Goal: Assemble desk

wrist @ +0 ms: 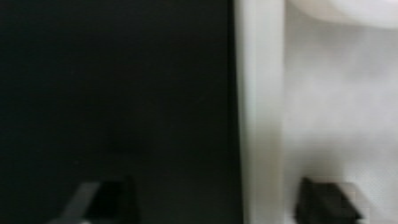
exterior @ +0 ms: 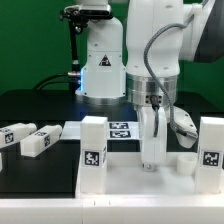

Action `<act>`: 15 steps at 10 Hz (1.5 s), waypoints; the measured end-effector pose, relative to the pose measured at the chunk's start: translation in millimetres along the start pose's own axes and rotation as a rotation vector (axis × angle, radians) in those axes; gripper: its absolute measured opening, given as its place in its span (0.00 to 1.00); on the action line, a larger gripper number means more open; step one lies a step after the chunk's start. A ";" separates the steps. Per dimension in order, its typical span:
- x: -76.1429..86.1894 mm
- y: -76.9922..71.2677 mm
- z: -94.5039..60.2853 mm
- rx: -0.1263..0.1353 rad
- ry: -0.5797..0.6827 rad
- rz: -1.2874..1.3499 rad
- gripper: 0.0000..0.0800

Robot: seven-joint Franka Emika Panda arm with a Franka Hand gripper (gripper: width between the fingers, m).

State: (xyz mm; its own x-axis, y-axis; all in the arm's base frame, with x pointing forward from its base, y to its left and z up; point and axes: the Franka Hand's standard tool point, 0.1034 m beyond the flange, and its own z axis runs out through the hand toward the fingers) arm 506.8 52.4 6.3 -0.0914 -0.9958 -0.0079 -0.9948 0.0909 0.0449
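Two white square-section legs lie flat on the black table [exterior: 30, 100] at the exterior view's left. The first lying leg [exterior: 13, 136] is just beside the second lying leg [exterior: 40, 141], and each carries a black-and-white tag. Further right lies the marker board [exterior: 118, 130], thin and flat, partly hidden behind the left upright leg [exterior: 93, 148]. This leg is a smooth plastic post with crisp edges and a tag low on its face. It stands at the left end of the tabletop [exterior: 130, 185], a broad matte white slab that fills the foreground.

Over the back edge of the slab the gripper [exterior: 152, 155] points straight down, apart from both posts, with free room on either side. In the wrist view the gripper [wrist: 214, 200] is spread wide, its dark fingertips [wrist: 98, 200] far apart with nothing clamped between them. A blurred white surface meets black along one straight edge there.

Right of the gripper sits a low round socket [exterior: 185, 158], then the right upright leg [exterior: 211, 143], also tagged. Behind the table are the arm's base [exterior: 100, 70] and a green wall [exterior: 30, 40].
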 end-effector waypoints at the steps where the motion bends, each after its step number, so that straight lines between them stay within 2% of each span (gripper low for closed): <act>1: 0.0 0.0 0.0 0.000 0.000 0.000 0.32; 2: 0.0 0.0 0.0 0.000 0.000 0.000 0.10; 3: -0.3 -1.6 -0.9 0.006 0.000 -0.004 0.08; 4: 0.1 -1.9 -1.5 0.007 0.001 -0.017 0.08; 5: 2.6 -3.3 -8.3 0.015 -0.001 -0.153 0.08; 6: 8.2 -1.3 -14.1 0.027 0.000 -0.241 0.08; 7: 20.5 6.3 -17.3 0.034 0.008 -0.336 0.08; 8: 36.0 12.2 -19.2 0.026 0.018 -0.457 0.08; 9: 41.3 14.6 -19.5 0.006 0.016 -0.511 0.08; 13: 54.2 20.8 -13.7 -0.016 0.021 -0.691 0.08; 14: 69.6 23.9 -13.8 -0.040 0.003 -0.889 0.08; 15: 87.1 15.1 -16.1 -0.024 0.012 -1.073 0.08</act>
State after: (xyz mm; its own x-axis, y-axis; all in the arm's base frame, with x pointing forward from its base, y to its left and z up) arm 484.5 -33.2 22.4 0.8302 -0.5557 -0.0454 -0.5543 -0.8314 0.0401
